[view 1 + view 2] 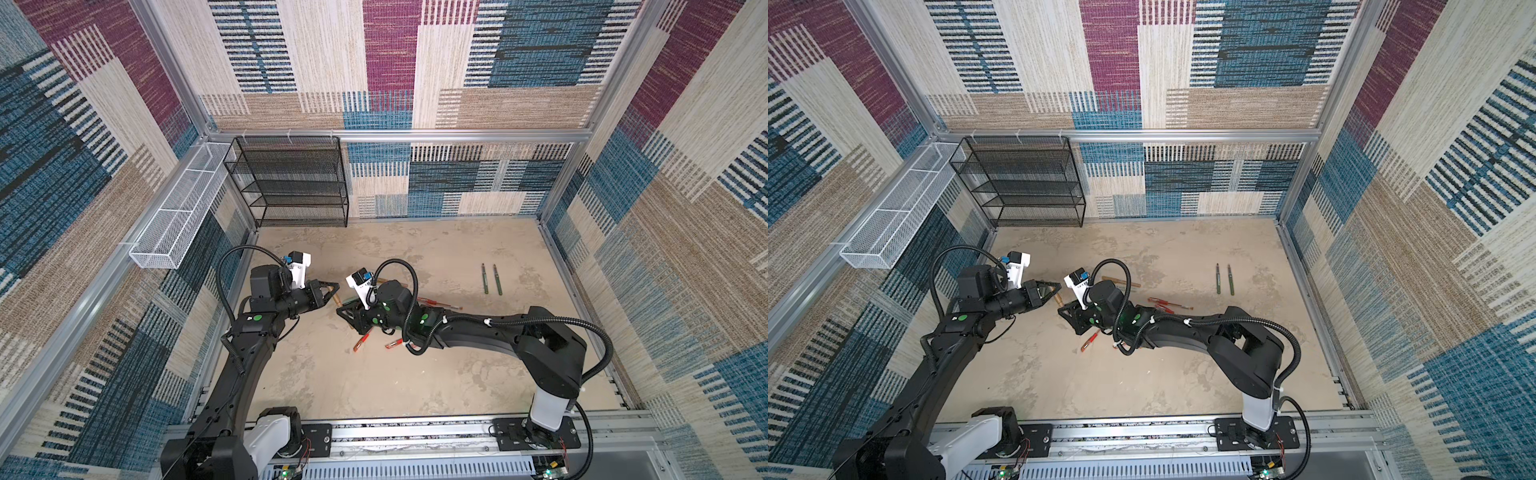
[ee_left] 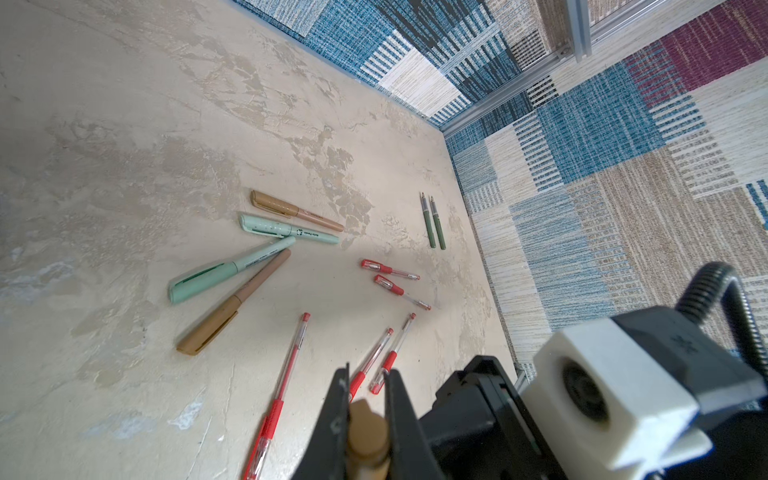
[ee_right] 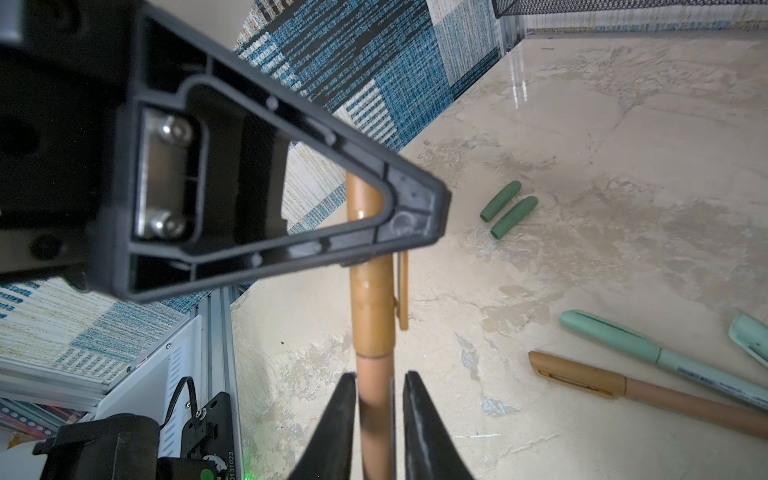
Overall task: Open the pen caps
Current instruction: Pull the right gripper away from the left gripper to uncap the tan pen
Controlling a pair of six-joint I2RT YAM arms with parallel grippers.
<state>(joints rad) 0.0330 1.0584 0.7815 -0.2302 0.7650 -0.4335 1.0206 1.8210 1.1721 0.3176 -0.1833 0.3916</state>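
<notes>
Bracing one brown pen (image 3: 374,345) between both arms, above the table (image 1: 415,374). The left gripper (image 2: 368,372) is clamped on the cap (image 3: 370,299), still seated. The barrel (image 3: 375,399) lies between the jaws of the right gripper (image 3: 379,374) with a sliver of gap on one side, so its hold cannot be told. Opposed holds along the axis probably serve a straight pull. Two green caps (image 3: 508,210) lie off already; other pens (image 2: 232,270) are capped.
</notes>
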